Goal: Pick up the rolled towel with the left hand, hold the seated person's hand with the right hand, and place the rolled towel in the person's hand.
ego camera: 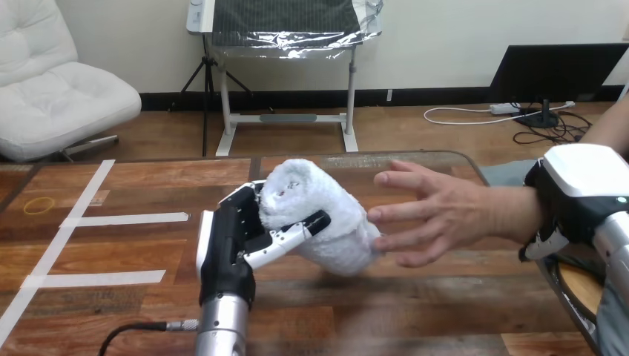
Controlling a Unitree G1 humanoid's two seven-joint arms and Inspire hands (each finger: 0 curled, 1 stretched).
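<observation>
Your left hand [236,241] grips the rolled towel [330,222] over mid-table. At its 3 o'clock the person's hand [445,211] is spread to receive it, fingertips touching the towel. Your right hand [582,185] clasps the person's wrist [515,211], steadying it.

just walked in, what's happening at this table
The robot's left hand has its fingers and thumb curled round a rolled white towel and holds it out toward a person seated at the right. The person's hand is open, fingers spread, with the fingertips right at the towel's end; the towel is not yet in it. The robot's right hand sits over the person's wrist, though its grip can't be made out.
</observation>
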